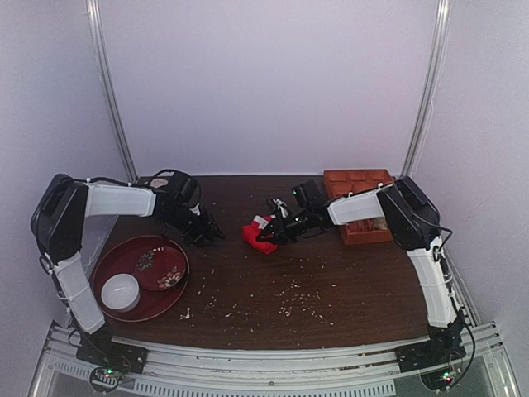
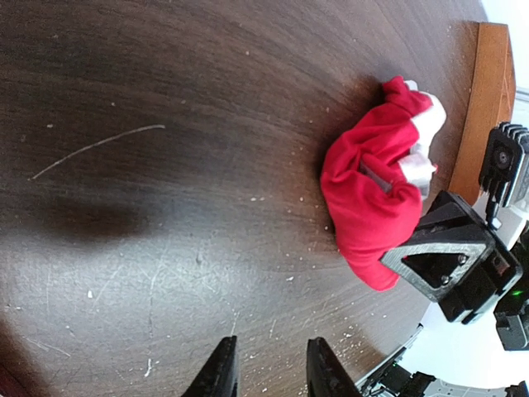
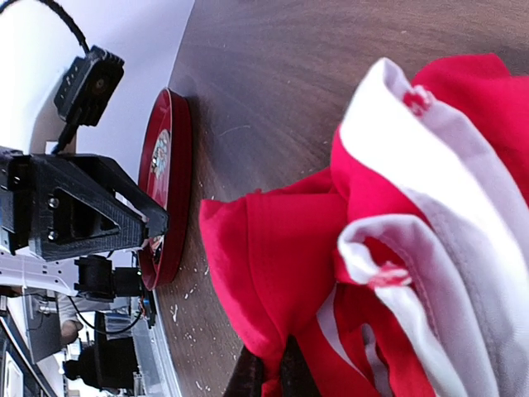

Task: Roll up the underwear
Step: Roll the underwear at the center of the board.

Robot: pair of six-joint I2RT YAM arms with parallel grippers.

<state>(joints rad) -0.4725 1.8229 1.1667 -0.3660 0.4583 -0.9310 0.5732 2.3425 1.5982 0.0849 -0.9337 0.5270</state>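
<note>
Left to right across the table [image 1: 273, 285].

Left: my left gripper [image 1: 208, 235] hangs low over bare wood, just beyond the red tray [image 1: 180, 281]. Its jaws stand partly apart and hold nothing; in its own wrist view the fingertips [image 2: 221, 372] frame only tabletop.

Centre: the underwear [image 1: 258, 235] lies bunched in a small red heap with white trim. It sits to the right of my left gripper, near it but not touching. Seen from the left wrist, the heap [image 2: 372, 198] is ahead of the fingers and off to their right, and its longer dimension runs away from them rather than across them. It is crumpled, not flat, so I judge the rolling not yet begun.

Right: my right gripper [image 1: 271, 234] is at the heap's right side. Its jaws are closed on a fold of red cloth [image 3: 273, 273], the fingertips [image 3: 248, 379] buried in fabric at the lower edge of the wrist view.

Governing relation: the right arm already has contact. The left must travel rightward and slightly forward to reach the free end opposite that pinch.
</note>
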